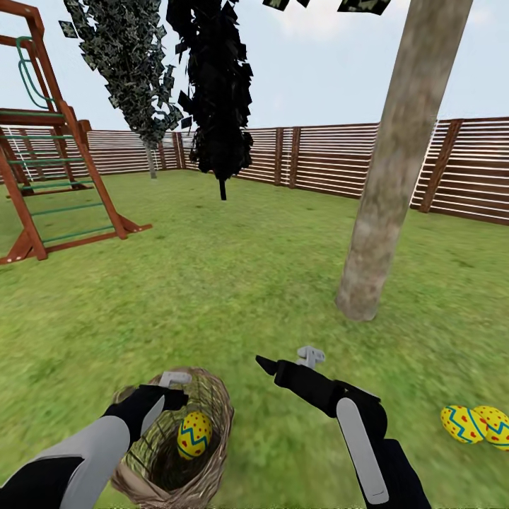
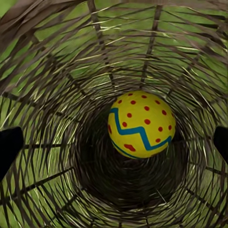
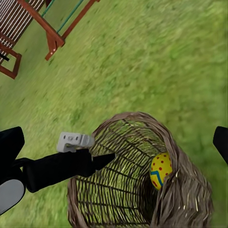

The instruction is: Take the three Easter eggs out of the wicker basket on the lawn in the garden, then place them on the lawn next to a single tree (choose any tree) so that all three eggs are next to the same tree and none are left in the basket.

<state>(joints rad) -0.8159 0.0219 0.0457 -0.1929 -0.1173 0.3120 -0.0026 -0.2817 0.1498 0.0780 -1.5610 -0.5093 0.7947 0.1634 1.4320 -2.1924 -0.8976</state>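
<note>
One yellow Easter egg (image 1: 194,435) with a blue zigzag lies inside the wicker basket (image 1: 212,403) on the lawn (image 1: 233,283). My left gripper (image 1: 170,401) hovers at the basket's mouth, pointing in. In the left wrist view it is open, its fingertips (image 2: 9,147) wide apart on either side of the egg (image 2: 141,124). Two more eggs (image 1: 463,424) (image 1: 495,426) lie together on the grass at the right, some way short of the pale tree trunk (image 1: 396,177). The right gripper (image 1: 272,367) hangs open and empty over the grass right of the basket (image 3: 180,190).
A red-brown play tower (image 1: 49,177) stands at the far left. Two dark narrow trees (image 1: 219,92) rise further back. A brown slat fence (image 1: 325,159) rings the garden. Open grass spreads between the basket and the trunk.
</note>
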